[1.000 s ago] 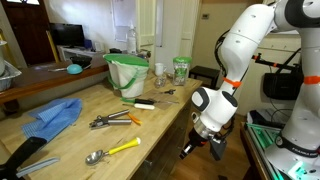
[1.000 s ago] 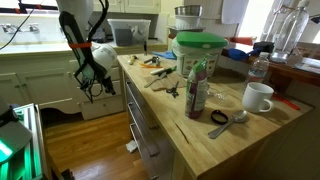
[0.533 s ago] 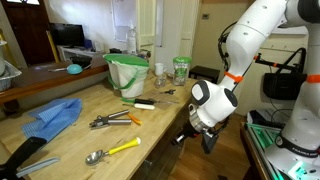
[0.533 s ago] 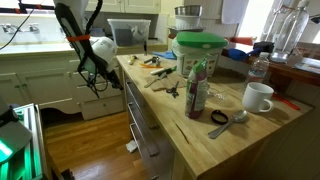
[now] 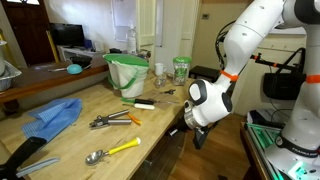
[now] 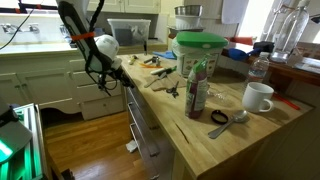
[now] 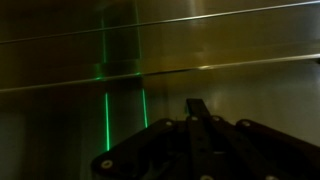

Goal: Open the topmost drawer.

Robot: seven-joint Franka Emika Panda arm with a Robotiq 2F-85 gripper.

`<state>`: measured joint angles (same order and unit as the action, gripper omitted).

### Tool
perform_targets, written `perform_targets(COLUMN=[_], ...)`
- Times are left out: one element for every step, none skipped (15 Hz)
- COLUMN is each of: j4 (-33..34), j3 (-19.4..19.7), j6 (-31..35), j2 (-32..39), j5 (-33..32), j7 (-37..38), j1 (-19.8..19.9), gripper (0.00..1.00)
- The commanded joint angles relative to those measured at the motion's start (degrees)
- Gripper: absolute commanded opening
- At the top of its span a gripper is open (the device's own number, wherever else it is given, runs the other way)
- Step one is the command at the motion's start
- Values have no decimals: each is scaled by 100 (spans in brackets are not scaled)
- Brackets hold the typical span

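The topmost drawer (image 6: 133,101) is the dark front just under the butcher-block countertop; it also shows in an exterior view (image 5: 166,147). It is closed, so its inside is hidden. My gripper (image 6: 113,82) is at the end of the counter, level with the drawer front and very close to it; it also shows in an exterior view (image 5: 184,128). In the wrist view the dark drawer front (image 7: 120,45) fills the frame and the gripper's (image 7: 197,104) fingers converge to one tip, shut and empty.
The countertop (image 5: 150,125) holds pliers, a yellow-handled spoon, a blue cloth (image 5: 52,117), a green-rimmed bucket (image 5: 127,72) and jars. In an exterior view a bottle (image 6: 196,88), a white mug (image 6: 258,96) and a spoon stand near the edge. Lower drawers (image 6: 143,135) sit beneath.
My gripper has risen and moved in toward the counter's edge, from below the drawer level to right against the topmost drawer front. The drawer has not moved.
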<state>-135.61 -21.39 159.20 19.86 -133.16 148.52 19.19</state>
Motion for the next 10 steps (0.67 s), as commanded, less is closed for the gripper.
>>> perform_targets(j4=[244, 271, 298, 328, 348, 361, 382, 381, 383, 371], j3=[53, 81, 116, 147, 184, 212, 222, 200, 181, 185], j6=[-118, -119, -95, -82, -64, -6, 202, 316, 529, 672], j2=[404, 470, 544, 622, 685, 738, 771, 739, 721, 712], j5=[-348, -402, -420, -445, -454, -420, -272, -246, -161, -66], j7=[43, 46, 38, 37, 30, 17, -15, -4, -9, -39], j1=[56, 68, 87, 108, 128, 147, 174, 196, 220, 229], gripper=[0, 0, 0, 0, 0, 0, 0, 0, 0, 0])
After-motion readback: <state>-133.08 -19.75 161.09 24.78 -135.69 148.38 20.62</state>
